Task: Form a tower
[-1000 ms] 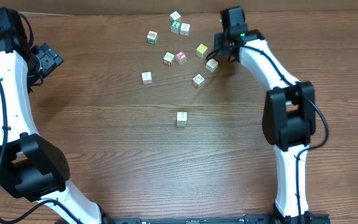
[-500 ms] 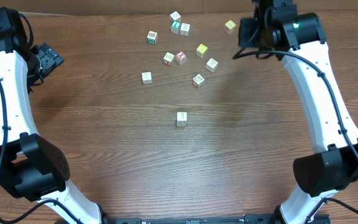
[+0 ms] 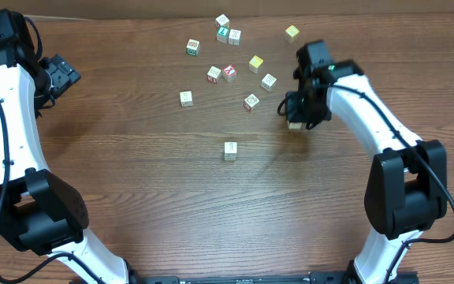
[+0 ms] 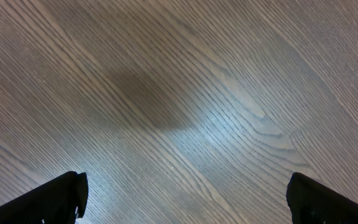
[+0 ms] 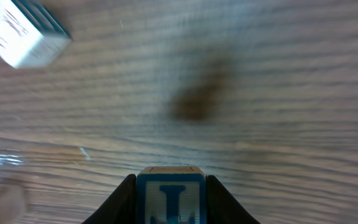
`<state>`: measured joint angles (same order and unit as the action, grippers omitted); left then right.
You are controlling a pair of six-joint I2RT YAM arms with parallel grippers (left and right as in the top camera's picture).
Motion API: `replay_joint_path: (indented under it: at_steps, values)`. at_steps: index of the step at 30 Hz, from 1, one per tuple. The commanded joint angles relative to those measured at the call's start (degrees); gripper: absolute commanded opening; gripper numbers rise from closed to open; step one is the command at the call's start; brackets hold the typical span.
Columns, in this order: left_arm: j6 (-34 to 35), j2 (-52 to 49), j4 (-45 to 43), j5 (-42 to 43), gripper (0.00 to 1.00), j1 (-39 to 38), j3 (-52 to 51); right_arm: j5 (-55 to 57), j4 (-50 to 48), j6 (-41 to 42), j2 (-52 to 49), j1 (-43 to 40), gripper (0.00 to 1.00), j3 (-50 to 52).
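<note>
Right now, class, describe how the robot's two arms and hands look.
The left arm and right arm have white tubular links, bulky black joint housings and a thin black cable alongside. The left hand and right hand are black. The right arm shows a small green light.

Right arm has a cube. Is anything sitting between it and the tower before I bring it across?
Nothing visible. The table between the held cube in the right gripper and the tower is bare wood. The nearest loose cube lies off that line, toward the far edge.
</note>
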<state>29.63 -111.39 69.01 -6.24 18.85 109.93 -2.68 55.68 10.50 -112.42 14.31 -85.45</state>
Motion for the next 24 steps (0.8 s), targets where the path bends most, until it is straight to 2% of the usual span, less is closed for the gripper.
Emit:
replay_joint_path:
  at_steps: [1, 6, 10, 13, 15, 24]
  values:
    - [-0.3, 0.1, -0.1, -0.3, 0.99, -0.2, 0.0, -0.5, -2.3, 0.2, 0.2, 0.3, 0.30, 4.2]
    - [-0.3, 0.1, -0.1, -0.3, 1.00, -0.2, 0.0, -0.4, -3.4, 0.2, 0.2, 0.3, 0.39, 6.5]
    - [-0.3, 0.1, -0.1, -0.3, 1.00, -0.2, 0.0, -0.5, -2.8, 1.9, 0.2, 0.3, 0.59, 6.5]
    - [-0.3, 0.1, -0.1, -0.3, 1.00, -0.2, 0.0, -0.5, -1.8, 4.6, 0.2, 0.3, 0.58, 6.5]
    - [-0.3, 0.1, -0.1, -0.3, 1.00, -0.2, 0.0, -0.4, -1.1, 4.5, 0.2, 0.5, 0.54, 6.5]
    - [-0.3, 0.1, -0.1, -0.3, 1.00, -0.2, 0.0, 0.1, 0.0, 4.3, 0.2, 2.4, 0.50, 7.1]
